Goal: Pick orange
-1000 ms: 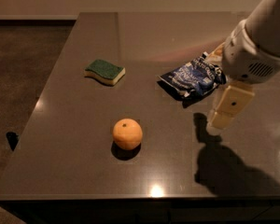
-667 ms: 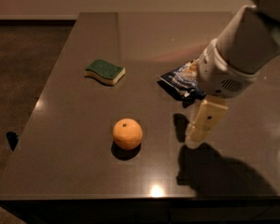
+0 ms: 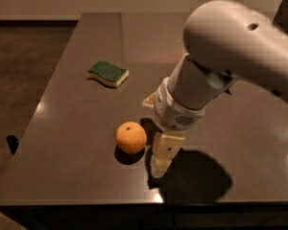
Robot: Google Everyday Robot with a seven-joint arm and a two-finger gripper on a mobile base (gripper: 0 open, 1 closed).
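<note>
Orange sits on the dark table, front-centre, a bit left of the middle, near the front edge. Round, matte peel, dark stem dot facing up. Small shadow under it on the front-left side. Nothing is touching it.

Gripper is just beside the orange on its right, pointing down, with a narrow gap between them. Pale cream block, tip low over the tabletop; whether it touches the surface is unclear. The gripper is wide open. It has hold of nothing.

Arm comes in from the upper right, a big white rounded housing filling that corner, a grey sleeve and white wrist below it leading down to the gripper. It casts a large dark shadow on the table right of the gripper.

Sponge, green top and yellow base, lies flat further back and to the left, well apart from the orange.

A pale corner of the gripper's other finger peeks out left of the wrist, mostly hidden.

Brown floor lies left of the table.
</note>
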